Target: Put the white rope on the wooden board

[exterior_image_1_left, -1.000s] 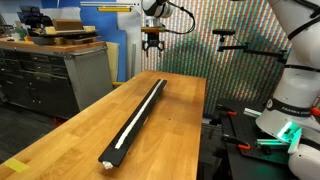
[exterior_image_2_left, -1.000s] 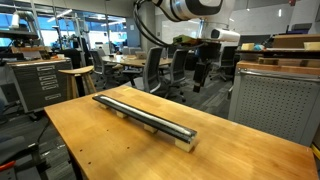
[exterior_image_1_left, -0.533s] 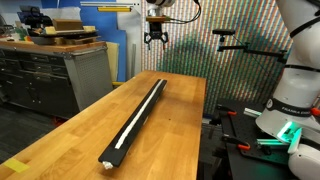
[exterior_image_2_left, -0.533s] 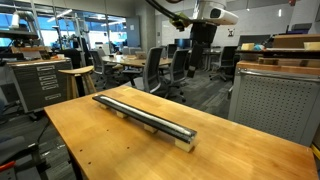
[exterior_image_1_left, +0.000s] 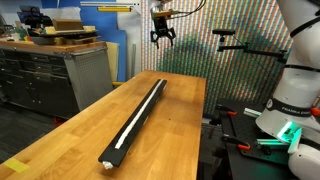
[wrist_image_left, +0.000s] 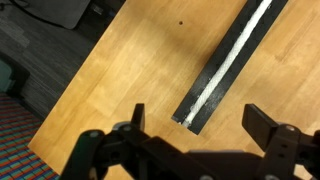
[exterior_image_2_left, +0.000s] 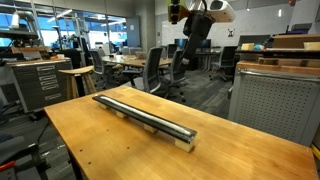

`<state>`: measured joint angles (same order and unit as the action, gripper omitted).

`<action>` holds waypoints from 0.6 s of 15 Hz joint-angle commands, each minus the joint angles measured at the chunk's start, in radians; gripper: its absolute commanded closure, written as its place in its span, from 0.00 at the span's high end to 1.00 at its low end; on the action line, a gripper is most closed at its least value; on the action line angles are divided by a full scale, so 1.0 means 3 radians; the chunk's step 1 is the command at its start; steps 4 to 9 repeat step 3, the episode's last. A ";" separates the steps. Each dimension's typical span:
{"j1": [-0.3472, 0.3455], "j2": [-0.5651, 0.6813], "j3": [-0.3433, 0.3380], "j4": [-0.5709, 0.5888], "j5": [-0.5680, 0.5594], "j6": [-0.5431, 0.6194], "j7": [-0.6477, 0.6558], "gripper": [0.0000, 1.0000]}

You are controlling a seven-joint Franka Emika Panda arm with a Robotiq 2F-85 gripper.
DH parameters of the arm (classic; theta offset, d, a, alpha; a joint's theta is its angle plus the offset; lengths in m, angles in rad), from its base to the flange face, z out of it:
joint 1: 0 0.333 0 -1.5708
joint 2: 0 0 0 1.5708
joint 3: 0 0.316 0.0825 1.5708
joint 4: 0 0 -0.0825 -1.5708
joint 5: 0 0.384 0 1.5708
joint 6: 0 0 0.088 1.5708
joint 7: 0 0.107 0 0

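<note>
On one board [exterior_image_1_left: 128,123], one rope [exterior_image_1_left: 138,115] (gripper [exterior_image_1_left: 161,41] empty).

Table: a long light-brown wooden top [exterior_image_1_left: 60,140], seen in both exterior views [exterior_image_2_left: 100,145] and from above in the wrist view [wrist_image_left: 130,70].
Surface: smooth, pale grain; one tiny dark speck [wrist_image_left: 180,22] shows in the wrist view.
On it: the wooden board [exterior_image_1_left: 137,118], black, flat and very narrow.
Board placement: lengthwise along the table [exterior_image_2_left: 145,120], roughly parallel to its long edges, covering most of its length.
Board end: square-cut in the wrist view [wrist_image_left: 240,60], stopping short of the table's edge, bare wood on three sides.
</note>
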<state>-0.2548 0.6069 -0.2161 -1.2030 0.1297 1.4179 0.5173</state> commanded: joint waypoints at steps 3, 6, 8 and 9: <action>0.0000 0.0000 0.0000 0.0000 -0.0003 -0.0004 -0.0011 1.00; 0.0000 0.0000 0.0000 0.0000 -0.0003 -0.0004 -0.0011 1.00; 0.0000 0.0000 0.0000 0.0000 -0.0003 -0.0004 -0.0011 1.00; 0.0000 0.0000 0.0000 0.0000 -0.0003 -0.0004 -0.0011 1.00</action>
